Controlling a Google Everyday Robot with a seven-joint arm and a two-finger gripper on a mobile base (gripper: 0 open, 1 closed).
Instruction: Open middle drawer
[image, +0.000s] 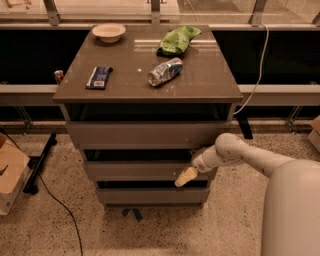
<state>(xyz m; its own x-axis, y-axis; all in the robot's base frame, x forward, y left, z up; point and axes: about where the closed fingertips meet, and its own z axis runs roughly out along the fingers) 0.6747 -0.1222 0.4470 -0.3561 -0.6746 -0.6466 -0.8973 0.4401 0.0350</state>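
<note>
The middle drawer is the wide grey-brown front panel between the taller top drawer and the bottom drawer of the cabinet. A dark gap shows above its front. My gripper, with a tan tip, is at the right end of the middle drawer's front, against its lower edge. The white arm reaches in from the right.
On the cabinet top lie a bowl, a green bag, a crushed can and a dark packet. A cardboard box and a black cable are on the floor at the left.
</note>
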